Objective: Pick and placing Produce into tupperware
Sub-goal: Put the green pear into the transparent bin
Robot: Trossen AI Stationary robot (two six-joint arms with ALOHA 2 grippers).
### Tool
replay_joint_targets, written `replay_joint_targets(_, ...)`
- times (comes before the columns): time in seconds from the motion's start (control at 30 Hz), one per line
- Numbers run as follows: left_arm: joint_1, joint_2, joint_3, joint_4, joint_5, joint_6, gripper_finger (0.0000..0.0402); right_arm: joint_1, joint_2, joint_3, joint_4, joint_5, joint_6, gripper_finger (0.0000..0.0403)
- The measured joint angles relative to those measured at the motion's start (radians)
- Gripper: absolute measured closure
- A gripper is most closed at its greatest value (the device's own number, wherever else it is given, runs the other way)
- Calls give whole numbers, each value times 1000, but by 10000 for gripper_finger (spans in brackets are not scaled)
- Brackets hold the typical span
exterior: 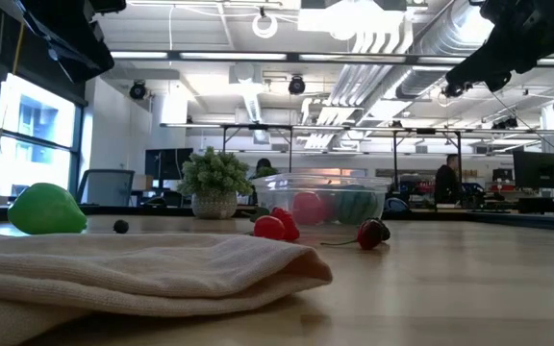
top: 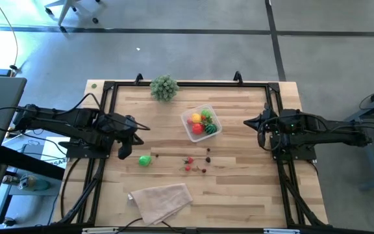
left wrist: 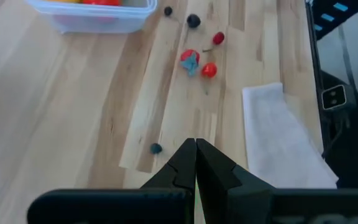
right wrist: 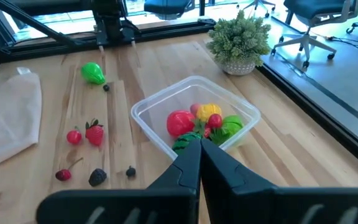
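Note:
The clear tupperware [top: 201, 123] stands on the table's far middle and holds red, yellow and green produce [right wrist: 194, 121]. A green piece [top: 145, 160] lies left of centre. A strawberry [right wrist: 94, 132], red cherries [right wrist: 73, 136] and dark berries [right wrist: 97, 177] lie scattered nearer the table's near edge than the box. My left gripper [top: 137, 130] is shut and empty, above the table left of the box and just beyond the green piece. My right gripper [top: 247, 123] is shut and empty, right of the box. Their shut fingers show in the wrist views [left wrist: 196, 149] [right wrist: 199, 146].
A beige cloth [top: 161, 200] lies crumpled near the table's near edge. A bushy pale-green plant ball [top: 164, 88] stands at the far edge. A black frame [top: 187, 83] runs around the table. Bare wood lies between the box and each gripper.

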Motion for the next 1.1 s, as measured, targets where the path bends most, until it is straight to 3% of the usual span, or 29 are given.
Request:
replay_joint_targets(0.3,0,2,0,-1,-38,16,401,0,0,0,0,-1,0,403)
replay_joint_targets(0.43,0,2,0,1,-103,105,401,0,0,0,0,-1,0,402)
replay_joint_targets(0.6,1,2,0,38,-156,90,401,0,0,0,0,-1,0,402)
replay_joint_targets(0.8,1,2,0,113,-122,-28,401,0,0,0,0,-1,0,402)
replay_joint_targets(1.1,1,2,3,101,-122,27,399,0,0,0,0,-1,0,402)
